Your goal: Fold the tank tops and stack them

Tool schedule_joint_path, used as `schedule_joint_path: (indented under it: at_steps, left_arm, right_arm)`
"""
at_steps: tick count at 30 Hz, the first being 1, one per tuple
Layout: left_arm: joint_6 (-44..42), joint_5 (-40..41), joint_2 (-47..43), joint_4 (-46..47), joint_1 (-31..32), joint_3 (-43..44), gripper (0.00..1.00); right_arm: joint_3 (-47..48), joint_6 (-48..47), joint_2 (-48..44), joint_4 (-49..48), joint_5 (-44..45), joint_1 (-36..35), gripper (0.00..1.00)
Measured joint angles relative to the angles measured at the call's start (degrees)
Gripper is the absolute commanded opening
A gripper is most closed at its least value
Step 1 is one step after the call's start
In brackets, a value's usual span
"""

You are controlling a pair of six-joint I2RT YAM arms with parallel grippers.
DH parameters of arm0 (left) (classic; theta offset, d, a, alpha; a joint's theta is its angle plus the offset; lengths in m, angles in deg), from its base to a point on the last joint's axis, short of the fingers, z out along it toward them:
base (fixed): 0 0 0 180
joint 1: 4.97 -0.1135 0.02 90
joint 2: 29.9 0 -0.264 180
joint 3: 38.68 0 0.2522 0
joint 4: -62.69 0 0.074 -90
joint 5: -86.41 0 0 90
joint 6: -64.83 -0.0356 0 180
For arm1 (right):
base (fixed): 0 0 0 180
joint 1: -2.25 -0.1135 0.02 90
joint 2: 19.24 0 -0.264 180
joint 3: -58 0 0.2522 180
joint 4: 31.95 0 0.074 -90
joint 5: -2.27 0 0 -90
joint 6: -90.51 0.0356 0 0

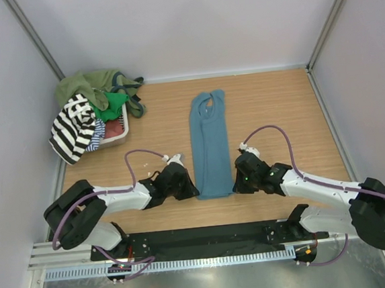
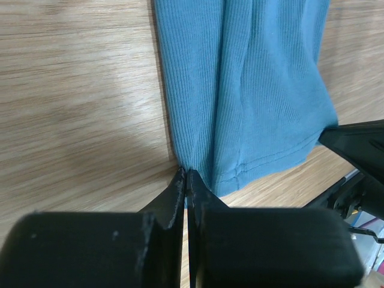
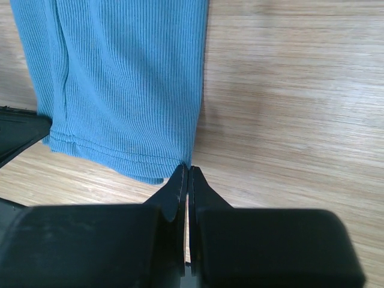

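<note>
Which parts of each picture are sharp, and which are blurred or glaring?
Top external view: evenly lit and sharp, glare on the metal sheet at the near edge. Left wrist view: teal tank top ribbing crisp, left tool blurred up close. Right wrist view: likewise, right tool soft.

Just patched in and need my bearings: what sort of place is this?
Probably a lab robot test cell, not a home: a wooden tabletop boxed in by plain white panels, a slotted metal rail at the near edge, and a basket heaped with tank tops.
</note>
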Motion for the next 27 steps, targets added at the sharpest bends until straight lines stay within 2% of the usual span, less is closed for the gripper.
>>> schedule_joint_path:
  at_steps: [8,11,12,16,19,27]
  left_arm:
    - [0.04,1.38,-2.32,-2.47,0.15,-0.85,0.02]
    - [0.04,1.44,-2.34,-2.45,0.39,-0.90,0.14]
    - [0.20,1.51,-2.34,-2.38,0.66,-0.87,0.21]
    - [0.59,1.70,-2.60,-1.64,1.68,-0.87,0.33]
    - [1.38,1.97,-2.91,-1.51,2.29,-0.96,0.33]
    - [2.23,2.21,-3.13,-1.53,3.15,-1.46,0.22]
  right_arm:
    - [-1.99,0.61,-3.10,0.37,1.07,0.00,0.01]
    - [-3.52,1.05,-3.21,-0.20,0.50,0.00,0.01]
    - [-3.78,1.11,-3.21,-0.26,0.33,0.00,0.01]
    - [-4.81,1.49,-3.23,-1.16,-0.70,0.00,0.01]
    - [-5.33,1.64,-3.26,-1.84,-1.29,0.00,0.01]
    - [-5.49,1.70,-3.26,-2.67,-2.14,0.00,0.01]
